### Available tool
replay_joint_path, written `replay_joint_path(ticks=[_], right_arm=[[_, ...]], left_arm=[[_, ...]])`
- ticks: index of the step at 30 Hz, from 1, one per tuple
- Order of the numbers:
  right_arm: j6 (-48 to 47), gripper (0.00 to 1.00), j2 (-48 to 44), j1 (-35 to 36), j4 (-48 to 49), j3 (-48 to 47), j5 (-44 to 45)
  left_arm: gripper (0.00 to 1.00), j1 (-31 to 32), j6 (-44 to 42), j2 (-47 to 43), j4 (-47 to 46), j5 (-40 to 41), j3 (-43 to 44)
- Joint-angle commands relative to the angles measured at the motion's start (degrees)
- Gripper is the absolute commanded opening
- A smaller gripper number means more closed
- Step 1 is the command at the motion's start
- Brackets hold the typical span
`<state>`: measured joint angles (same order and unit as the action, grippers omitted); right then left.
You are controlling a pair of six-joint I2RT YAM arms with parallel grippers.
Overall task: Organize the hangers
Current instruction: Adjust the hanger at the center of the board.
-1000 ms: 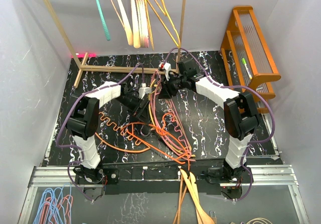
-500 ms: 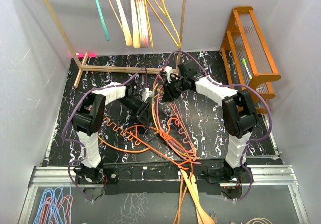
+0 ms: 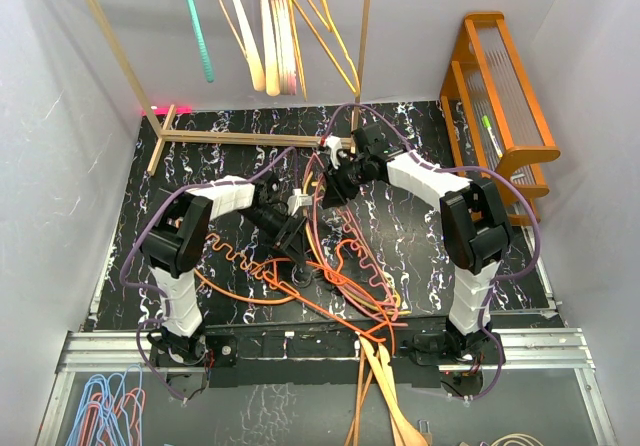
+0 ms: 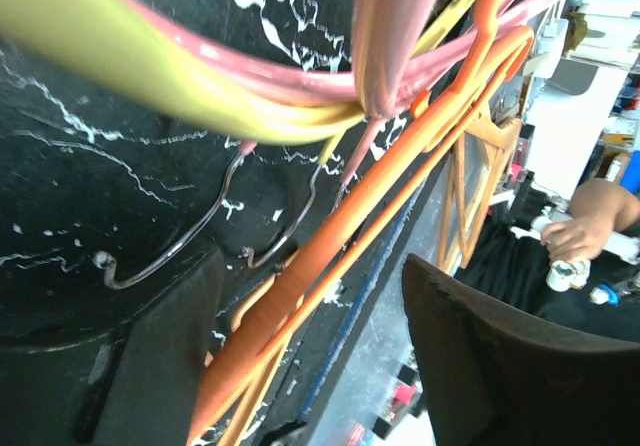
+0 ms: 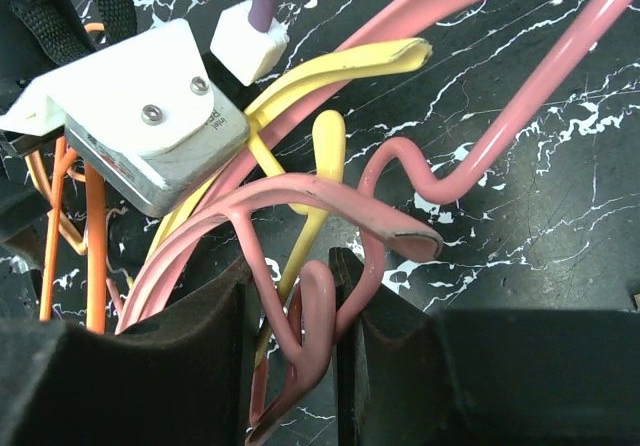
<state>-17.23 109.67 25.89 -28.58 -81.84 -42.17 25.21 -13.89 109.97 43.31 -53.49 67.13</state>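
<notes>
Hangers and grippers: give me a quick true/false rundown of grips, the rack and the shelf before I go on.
1. The right gripper is shut on a pink hanger. True.
2. The left gripper is clamped shut with nothing between its fingers. False: the left gripper is open, and orange hangers run through the gap.
3. A teal hanger hangs on the wooden rack at the back. True.
4. Every hanger is already on the rack. False: orange hangers lie tangled on the table between the arms.
5. The orange shelf stands at the table's left side. False: the orange shelf is at the right side.
</notes>
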Motion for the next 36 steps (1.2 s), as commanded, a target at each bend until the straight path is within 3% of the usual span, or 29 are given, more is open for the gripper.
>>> replay_joint_path(ticks=[1,3,5,7,8,9,13,20,21,23,24,25,32,36], right_arm=[[-8.0,0.08,0.6,0.9,4.7,-3.1,3.3],[-7.7,0.08,0.6,0.9,5.1,-3.1,3.3],[-7.7,0.08,0.5,0.8,5.2,-3.1,3.3],[-7.7,0.08,0.4,0.8,5.4,-3.1,3.7],[-7.7,0.08,0.3,0.8,5.5,-3.1,3.9],[-7.7,0.08,0.1,0.7,5.7,-3.1,4.0],[-7.3,0.08,-0.5,0.5,7.4,-2.1,4.5],[-8.6,0.08,0.2,0.1,8.0,-2.6,7.3],[-8.9,0.08,0.5,0.0,8.0,-2.9,8.0],[-9.1,0.08,0.9,0.0,7.8,-3.6,8.6],[-9.2,0.08,1.2,0.0,7.6,-4.1,8.6],[-9.3,0.08,1.3,-0.2,7.6,-4.3,8.6],[-9.9,0.08,2.5,-0.9,9.9,-6.7,11.0],[-7.1,0.08,5.7,-3.1,12.3,-11.4,14.4]], left_arm=[[0.62,2.1,2.6,-1.9,-0.9,-1.3,-3.5],[0.46,2.5,2.9,-0.3,-0.9,-1.6,-3.5],[0.36,3.3,3.7,0.8,-0.7,-1.0,-3.2],[0.18,4.3,4.1,1.5,-0.8,-0.9,-3.2],[0.04,4.8,4.2,1.7,-0.9,-0.7,-3.2],[0.00,5.1,4.2,1.8,-0.8,-0.3,-2.9],[0.00,5.4,5.7,0.1,0.5,3.0,-0.9],[0.00,5.3,10.9,-11.4,2.2,6.7,-1.3],[0.04,5.3,11.3,-12.5,2.8,5.4,-1.4],[0.35,5.5,12.7,-15.1,2.8,4.4,-2.3],[0.74,5.7,13.0,-16.7,2.6,4.8,-3.0],[0.94,5.8,13.3,-18.5,2.1,5.8,-3.9],[0.97,5.9,15.6,-22.1,2.3,22.3,-7.5],[0.97,8.4,17.9,-24.0,-0.3,22.4,-9.2]])
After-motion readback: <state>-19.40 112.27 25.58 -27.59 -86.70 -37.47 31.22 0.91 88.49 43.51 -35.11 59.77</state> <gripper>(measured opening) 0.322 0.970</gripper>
